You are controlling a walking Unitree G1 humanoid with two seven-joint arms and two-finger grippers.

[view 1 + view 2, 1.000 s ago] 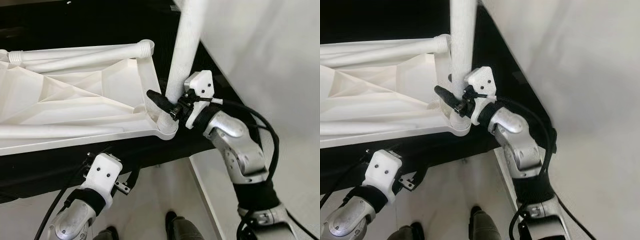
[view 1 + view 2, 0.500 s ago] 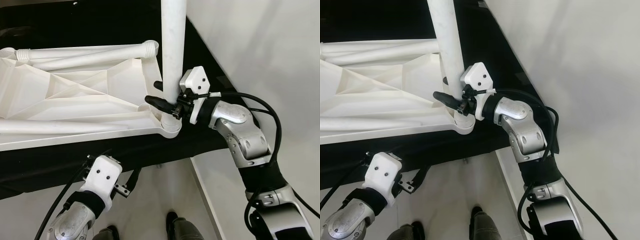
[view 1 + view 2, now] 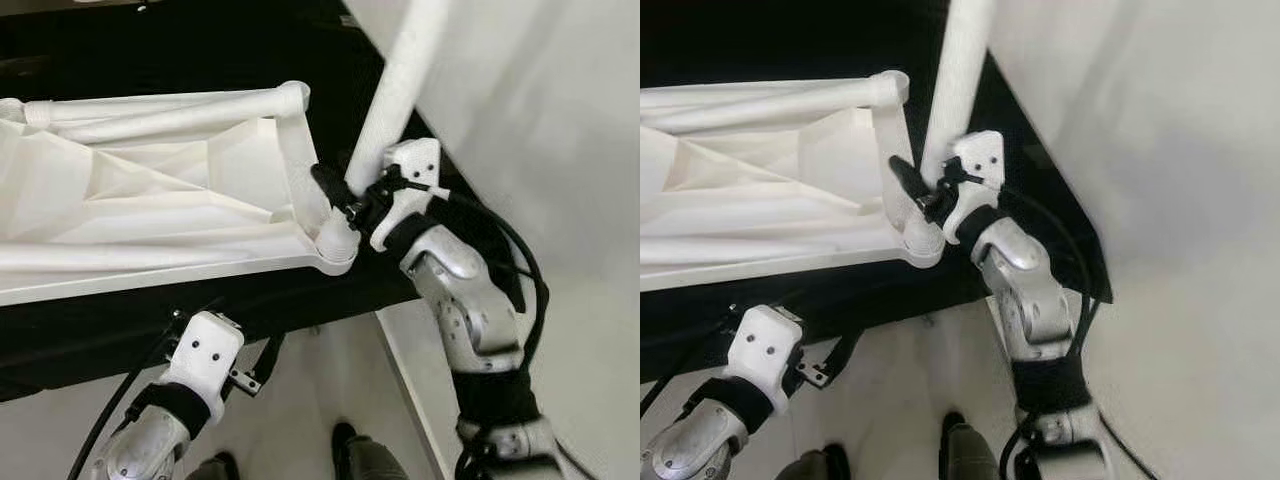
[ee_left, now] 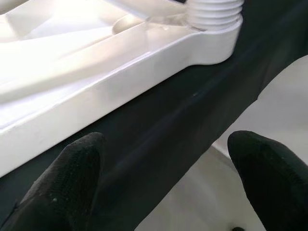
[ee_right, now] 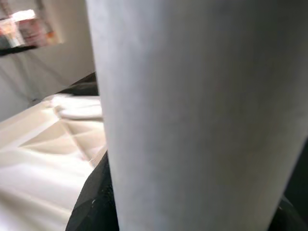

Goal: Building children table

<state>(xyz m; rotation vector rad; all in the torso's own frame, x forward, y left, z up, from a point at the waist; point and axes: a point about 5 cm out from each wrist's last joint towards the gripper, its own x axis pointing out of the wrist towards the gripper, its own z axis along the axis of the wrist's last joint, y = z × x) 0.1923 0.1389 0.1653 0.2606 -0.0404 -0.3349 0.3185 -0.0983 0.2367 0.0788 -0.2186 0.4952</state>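
Clamped in the right gripper, the white table leg has tipped from upright to leaning away above the corner socket (threads likely not yet seated), while the open left gripper waits below the tabletop.

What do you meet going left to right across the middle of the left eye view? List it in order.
White tabletop underside → corner leg socket → table leg held by the right claw → silver right arm → pale wall.
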